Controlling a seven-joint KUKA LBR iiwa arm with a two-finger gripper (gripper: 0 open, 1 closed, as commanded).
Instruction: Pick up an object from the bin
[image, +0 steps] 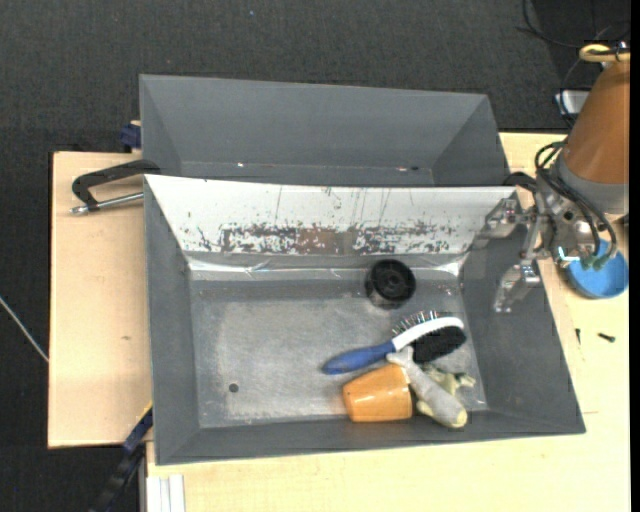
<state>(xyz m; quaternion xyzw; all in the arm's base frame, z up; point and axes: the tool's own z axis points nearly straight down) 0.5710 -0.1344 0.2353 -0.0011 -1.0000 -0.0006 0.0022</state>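
Cover (603, 120): orange, smooth, cone-shaped, wider toward the bottom, with a pale cap on top.
Collar (592, 190): dull grey band under the orange.
Cables (548, 158): thin, black, looped beside the cover and across the wrist.
Gripper (512, 262): bare silver metal, angular plates and brackets.
Disc (603, 278): round, bright blue, with a green wire at its upper edge.

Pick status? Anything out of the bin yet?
Done: nothing yet. The blue-handled brush, orange block, cream piece and black round part all lie on the bin floor. In hand: the claw hangs by the bin's right wall, apart from them. Left: reach, grasp, lift.
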